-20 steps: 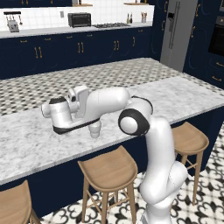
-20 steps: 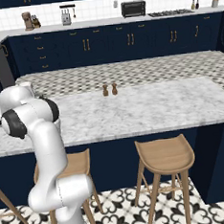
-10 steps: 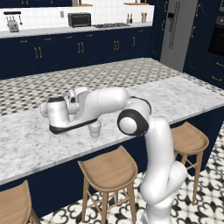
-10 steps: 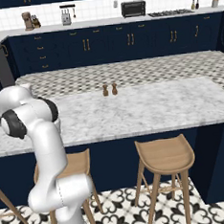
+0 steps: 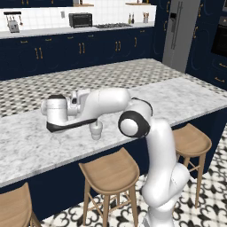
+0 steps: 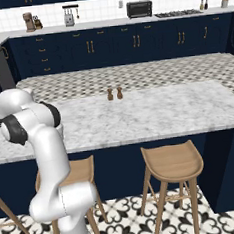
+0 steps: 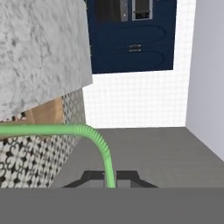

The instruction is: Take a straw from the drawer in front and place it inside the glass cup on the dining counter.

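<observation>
A white robot arm is stretched sideways over the near edge of the marble counter (image 5: 26,146). The end effector (image 7: 109,183) is clenched on a green straw (image 7: 98,142), which is seen from the hand camera bending away from the fingers. A small clear glass cup (image 5: 96,130) is set on the counter near its front edge, just below the forearm. To do this step well, the hand should be turned so the straw's free end is pointed down, centred over the cup's mouth, lowered inside the rim, and only then released.
</observation>
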